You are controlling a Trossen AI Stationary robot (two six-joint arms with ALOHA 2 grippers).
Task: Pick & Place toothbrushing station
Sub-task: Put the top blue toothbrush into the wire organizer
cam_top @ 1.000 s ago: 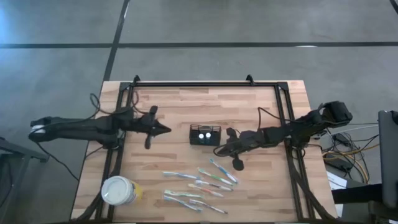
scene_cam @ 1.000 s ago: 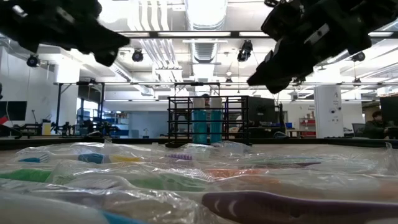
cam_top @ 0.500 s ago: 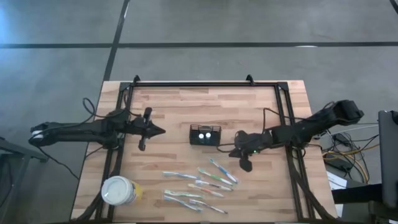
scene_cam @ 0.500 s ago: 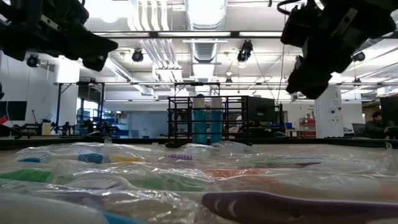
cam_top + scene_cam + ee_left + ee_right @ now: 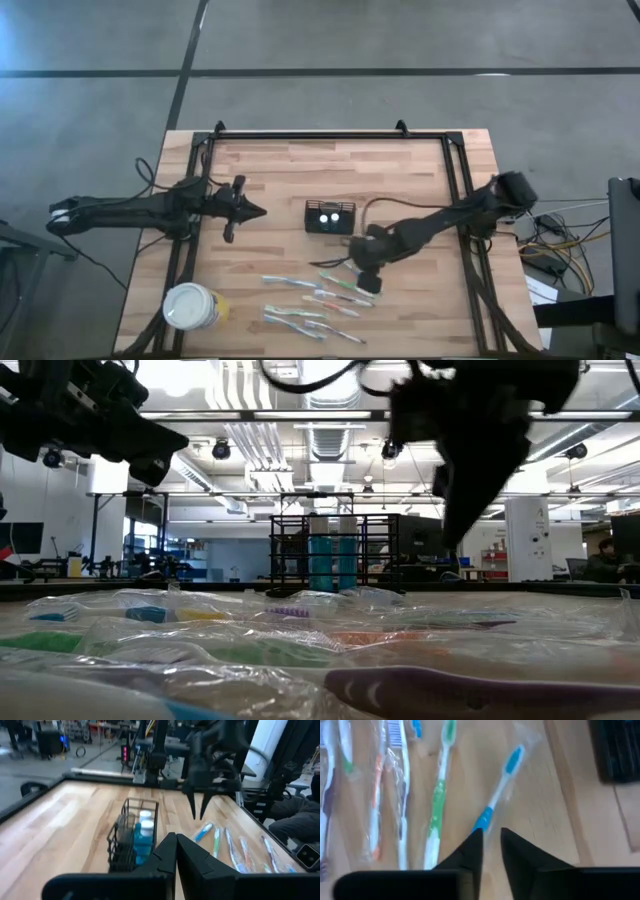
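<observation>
No readable writing; right gripper [image 5: 491, 839] above blue toothbrush [image 5: 498, 789].

Table [image 5: 300, 165]: pale wood planks w/ visible grain, matt finish. Caddy [image 5: 131, 837]: black wire mesh, prob. metal, dull; toothbrushes [image 5: 496, 790]: smooth coloured plastic handles in clear crinkly glossy wrap. Both grippers, left [image 5: 176, 851] & right [image 5: 491, 840]: matt black, look like plastic.

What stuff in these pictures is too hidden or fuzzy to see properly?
- Black mesh caddy: in the high view, its contents show only as two white caps.
- Toothbrushes: blurred close up in the low view.
- Right gripper: the blue toothbrush runs behind its fingers, hiding the handle end.
- White tub: label unreadable, too small.
</observation>
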